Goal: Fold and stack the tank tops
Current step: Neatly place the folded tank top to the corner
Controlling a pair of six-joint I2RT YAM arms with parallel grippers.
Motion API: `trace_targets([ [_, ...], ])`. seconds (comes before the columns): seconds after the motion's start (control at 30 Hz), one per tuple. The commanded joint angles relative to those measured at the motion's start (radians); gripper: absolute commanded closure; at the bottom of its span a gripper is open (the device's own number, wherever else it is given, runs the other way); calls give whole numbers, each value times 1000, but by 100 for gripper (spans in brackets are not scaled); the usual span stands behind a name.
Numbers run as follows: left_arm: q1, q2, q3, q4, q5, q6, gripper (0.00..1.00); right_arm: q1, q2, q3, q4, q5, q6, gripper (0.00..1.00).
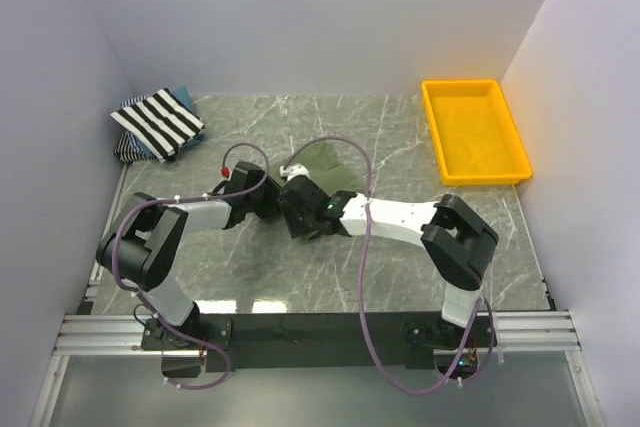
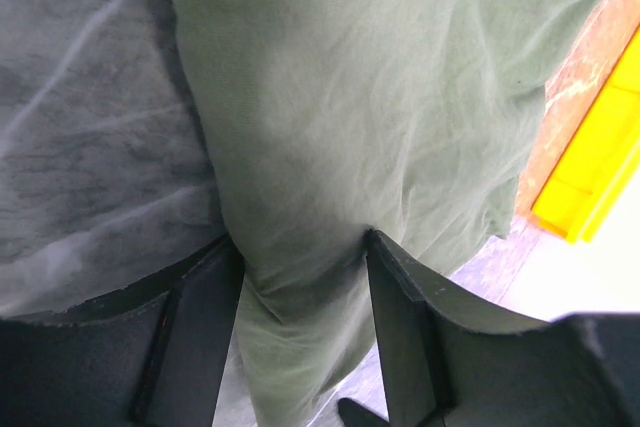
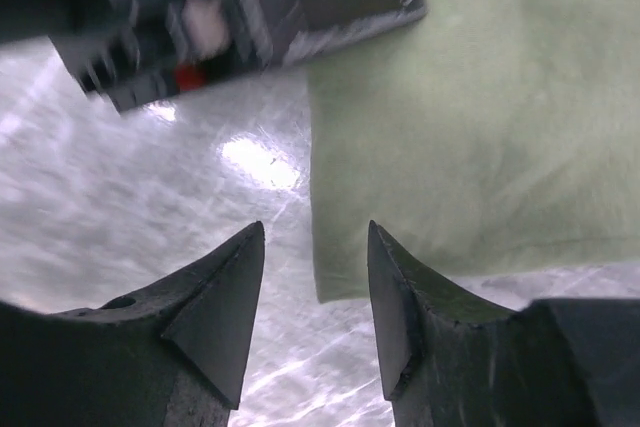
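The olive-green tank top (image 1: pixel 335 165) lies bunched at the table's middle, partly under both wrists. In the left wrist view its fabric (image 2: pixel 380 97) fills the gap between the fingers, and my left gripper (image 2: pixel 302 242) is part open around a gathered fold of it. My right gripper (image 3: pixel 315 232) stands open at a corner of the green cloth (image 3: pixel 480 127), with the corner between its fingers. In the top view the left gripper (image 1: pixel 272 197) and right gripper (image 1: pixel 297 209) are close together. The black-and-white striped tank top (image 1: pixel 158 119) lies folded on a bluish one (image 1: pixel 183 97) at the far left.
A yellow plastic tray (image 1: pixel 520 152) stands at the far right and shows past the cloth's edge (image 2: pixel 590 177). The left arm's wrist body (image 3: pixel 250 7) hangs just ahead of my right fingers. Grey marble table (image 1: pixel 300 267) with white walls around it.
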Motion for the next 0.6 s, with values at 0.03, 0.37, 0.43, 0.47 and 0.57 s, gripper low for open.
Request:
trace_targets([
  [0.03, 45, 25, -30, -136, -34, 62, 41, 52, 41, 24, 26, 168, -132, 46],
  [0.37, 86, 11, -22, -135, 6, 94, 37, 102, 170, 109, -8, 351, -229, 39],
  [0.43, 88, 14, -25, -127, 23, 97, 36, 103, 185, 120, -12, 354, -236, 39],
  [0.47, 90, 15, -25, -124, 28, 101, 36, 105, 201, 124, -15, 356, -236, 39],
  [0.57, 91, 11, -34, -119, 49, 104, 36, 102, 207, 134, -20, 330, -221, 49],
])
